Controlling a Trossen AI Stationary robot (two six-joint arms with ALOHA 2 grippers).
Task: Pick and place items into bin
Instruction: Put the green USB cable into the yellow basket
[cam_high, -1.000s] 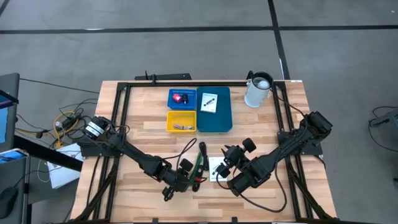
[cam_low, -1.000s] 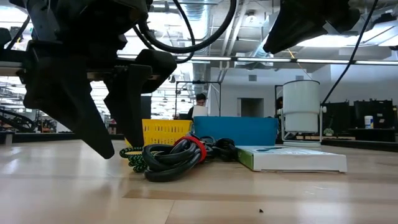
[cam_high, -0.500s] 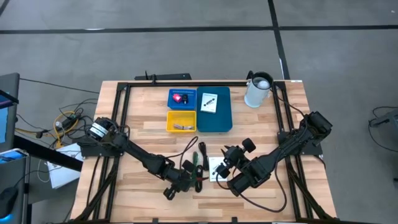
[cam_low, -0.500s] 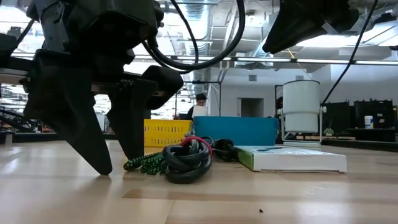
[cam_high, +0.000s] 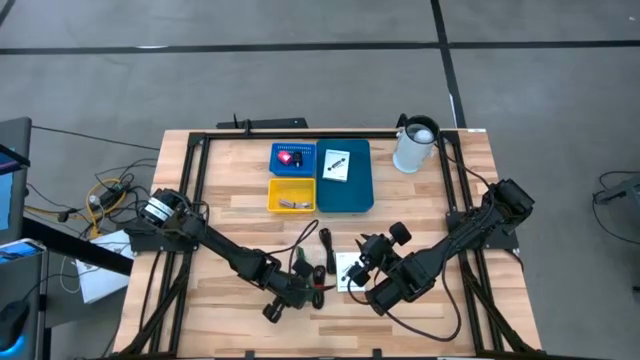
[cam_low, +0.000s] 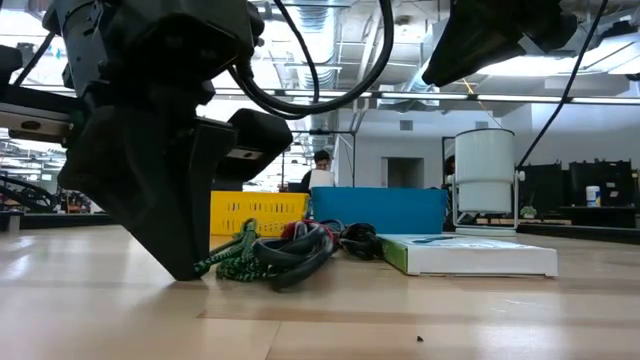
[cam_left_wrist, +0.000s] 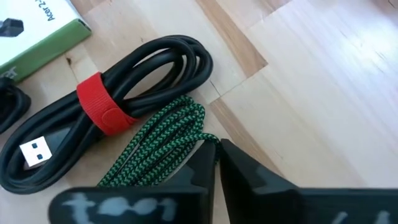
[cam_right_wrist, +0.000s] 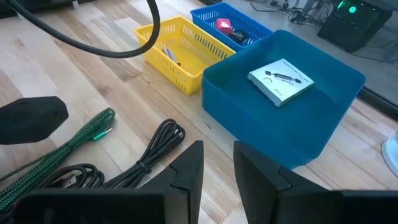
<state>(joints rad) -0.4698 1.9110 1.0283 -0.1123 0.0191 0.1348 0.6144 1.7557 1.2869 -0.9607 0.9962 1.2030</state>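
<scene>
Green braided cable (cam_left_wrist: 163, 144) lies on the wooden table (cam_high: 230, 205), touching a black cable (cam_left_wrist: 134, 74) bound with a red strap (cam_left_wrist: 99, 106). Left gripper (cam_high: 300, 285) is down at the table surface with its fingers fully closed next to the green braided cable. Right gripper (cam_right_wrist: 217, 163) hovers over the table near a white box (cam_low: 470, 255), fingers slightly parted and holding nothing. Yellow bin (cam_high: 291, 195), small blue bin (cam_high: 292, 158) and large blue bin (cam_high: 346, 185) stand farther back.
</scene>
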